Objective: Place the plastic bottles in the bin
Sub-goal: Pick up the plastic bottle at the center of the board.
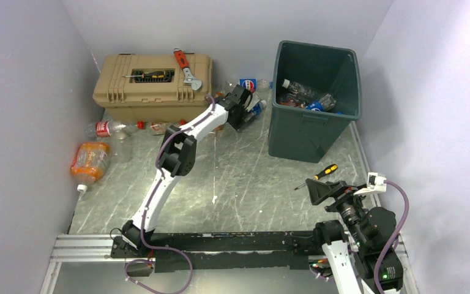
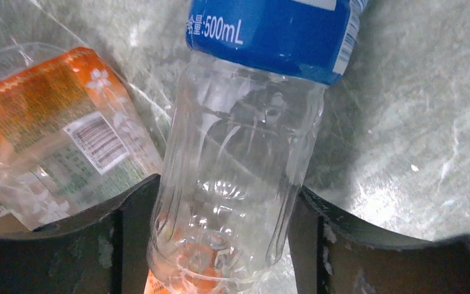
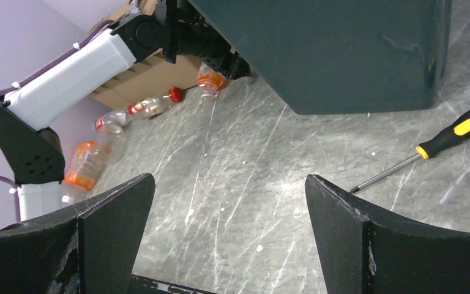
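Observation:
A clear plastic bottle with a blue label (image 2: 238, 159) lies on the floor between the toolbox and the bin (image 1: 300, 131). My left gripper (image 2: 227, 184) is closing on its lower body, and both fingers touch its sides. An orange-labelled crushed bottle (image 2: 55, 135) lies just to its left. Several bottles (image 1: 306, 98) lie inside the bin. More bottles lie on the floor: a blue-labelled one (image 1: 249, 84) by the back wall, a red-labelled one (image 1: 104, 128) and a large orange one (image 1: 90, 162) at the left. My right gripper (image 3: 229, 179) stands open and empty near the front right.
A tan toolbox (image 1: 153, 86) stands at the back left with a red wrench (image 1: 185, 66) and a screwdriver (image 1: 150, 75) on its lid. Another yellow-handled screwdriver (image 1: 321, 174) lies on the floor in front of the bin. Walls close in on three sides.

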Action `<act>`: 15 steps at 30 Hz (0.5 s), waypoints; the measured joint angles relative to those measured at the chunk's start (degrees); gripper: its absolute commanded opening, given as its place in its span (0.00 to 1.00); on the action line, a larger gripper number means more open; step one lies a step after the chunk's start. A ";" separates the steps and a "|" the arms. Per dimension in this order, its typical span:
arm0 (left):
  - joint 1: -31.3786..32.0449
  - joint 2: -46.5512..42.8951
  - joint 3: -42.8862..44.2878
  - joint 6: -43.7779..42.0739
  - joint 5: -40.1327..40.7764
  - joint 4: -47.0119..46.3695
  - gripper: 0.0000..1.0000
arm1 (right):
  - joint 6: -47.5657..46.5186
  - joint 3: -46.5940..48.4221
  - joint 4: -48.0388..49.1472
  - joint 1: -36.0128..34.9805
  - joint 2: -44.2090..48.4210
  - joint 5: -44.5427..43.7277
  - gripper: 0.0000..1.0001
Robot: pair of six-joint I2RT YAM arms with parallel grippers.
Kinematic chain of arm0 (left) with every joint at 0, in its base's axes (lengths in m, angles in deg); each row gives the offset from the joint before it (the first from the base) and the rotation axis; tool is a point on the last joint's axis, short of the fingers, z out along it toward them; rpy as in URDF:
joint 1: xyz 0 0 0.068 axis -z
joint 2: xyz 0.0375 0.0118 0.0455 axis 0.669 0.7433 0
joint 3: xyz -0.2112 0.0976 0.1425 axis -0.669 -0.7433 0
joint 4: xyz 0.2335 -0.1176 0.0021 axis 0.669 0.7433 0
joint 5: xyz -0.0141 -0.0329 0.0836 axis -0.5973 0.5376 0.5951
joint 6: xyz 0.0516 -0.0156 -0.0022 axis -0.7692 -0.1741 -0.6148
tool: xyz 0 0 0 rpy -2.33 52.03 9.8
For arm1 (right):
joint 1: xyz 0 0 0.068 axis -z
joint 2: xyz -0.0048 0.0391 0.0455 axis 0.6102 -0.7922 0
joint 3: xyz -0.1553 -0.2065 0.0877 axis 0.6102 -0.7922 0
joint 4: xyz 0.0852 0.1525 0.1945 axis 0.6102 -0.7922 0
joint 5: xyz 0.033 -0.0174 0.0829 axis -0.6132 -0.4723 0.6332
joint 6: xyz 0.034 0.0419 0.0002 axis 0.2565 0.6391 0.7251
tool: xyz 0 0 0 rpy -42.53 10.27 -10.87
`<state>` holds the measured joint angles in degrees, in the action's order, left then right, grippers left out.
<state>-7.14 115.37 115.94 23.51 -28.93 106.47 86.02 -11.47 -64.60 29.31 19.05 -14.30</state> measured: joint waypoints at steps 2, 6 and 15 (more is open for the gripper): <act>0.02 -1.84 -3.61 0.17 0.28 -1.81 0.57 | 0.00 0.00 0.02 0.00 0.00 0.00 0.98; 0.26 -5.33 -9.81 0.66 0.83 -4.61 0.49 | 0.02 0.00 0.00 0.00 0.00 -0.17 0.98; 2.82 -22.82 -25.35 1.90 7.26 -10.03 0.46 | 0.09 0.00 0.00 0.00 0.00 -0.35 0.98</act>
<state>-4.32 92.55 90.58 25.41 -21.68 96.44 86.10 -11.47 -64.60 29.31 19.05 -14.65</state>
